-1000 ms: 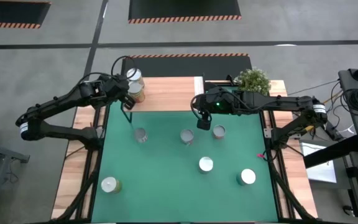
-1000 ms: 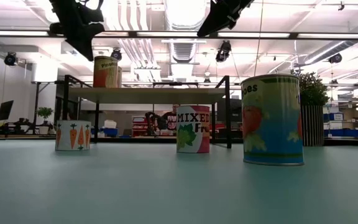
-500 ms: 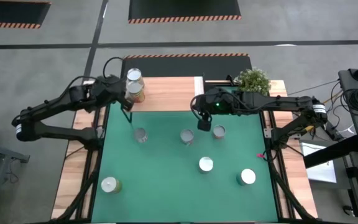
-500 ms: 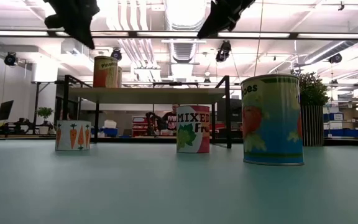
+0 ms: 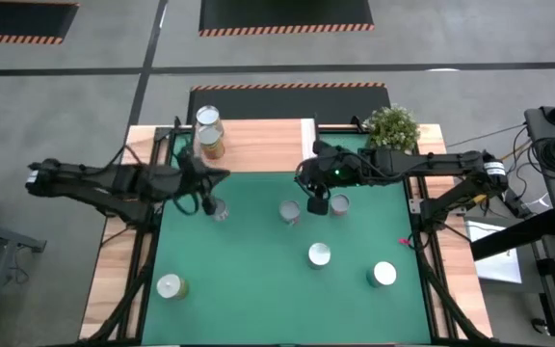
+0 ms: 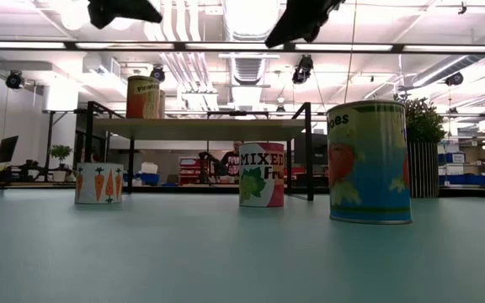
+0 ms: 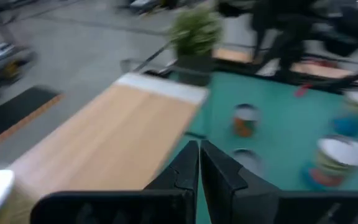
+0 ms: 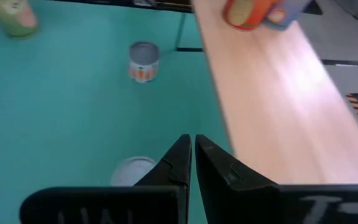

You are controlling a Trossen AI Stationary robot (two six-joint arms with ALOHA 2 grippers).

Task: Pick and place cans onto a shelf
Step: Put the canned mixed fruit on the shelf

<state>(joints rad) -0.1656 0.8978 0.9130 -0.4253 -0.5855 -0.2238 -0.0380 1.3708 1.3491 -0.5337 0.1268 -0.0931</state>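
Two cans stand on the left end of the shelf, a light wooden board on black legs along the table's far side. Several more cans stand upright on the green mat, among them a carrot can, a mixed-fruit can and a big near one. My left gripper hovers shut, high over the mat's far left just above the carrot can, and points toward the table's right. My right gripper hovers shut beside another can, with one can below its fingers. Neither gripper holds anything.
A small potted plant stands at the shelf's right end. Three other cans stand nearer the front edge. In the low view both grippers hang well above the cans' tops.
My left gripper has swung away from the cans on the shelf's left end toward the table's near edge, out over the mat, and has turned from slanting down to pointing nearly level toward the right. It has stayed shut. My right gripper has crept slightly toward the near edge.
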